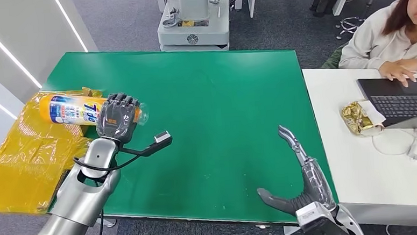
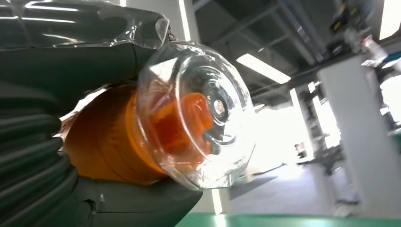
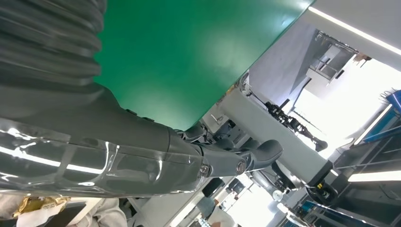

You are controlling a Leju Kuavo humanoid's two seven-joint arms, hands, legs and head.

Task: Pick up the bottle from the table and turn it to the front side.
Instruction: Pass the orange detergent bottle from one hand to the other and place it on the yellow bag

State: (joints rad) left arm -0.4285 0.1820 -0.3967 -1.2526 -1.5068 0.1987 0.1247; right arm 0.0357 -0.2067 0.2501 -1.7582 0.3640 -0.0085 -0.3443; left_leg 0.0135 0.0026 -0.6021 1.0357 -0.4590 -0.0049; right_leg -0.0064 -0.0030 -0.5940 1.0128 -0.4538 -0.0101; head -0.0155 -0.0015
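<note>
A yellow-orange bottle (image 1: 68, 109) with a blue and white label is held sideways in the air above the left side of the green table (image 1: 206, 107), its clear cap end pointing right. My left hand (image 1: 118, 117) grips it near the neck. The left wrist view shows the clear cap (image 2: 198, 116) over the orange neck (image 2: 106, 142), sticking out past my fingers (image 2: 56, 56). My right hand (image 1: 301, 185) hovers open over the table's near right edge, fingers stretched out and thumb apart, nothing in it; its fingers (image 3: 142, 156) reach past the table edge in the right wrist view.
A crumpled yellow plastic bag (image 1: 28, 154) lies below the bottle at the table's left edge. A white table (image 1: 348, 158) adjoins on the right with a laptop (image 1: 399, 99) and a gold wrapper (image 1: 360, 117); a person (image 1: 390, 32) sits there. A white machine base (image 1: 193, 26) stands behind.
</note>
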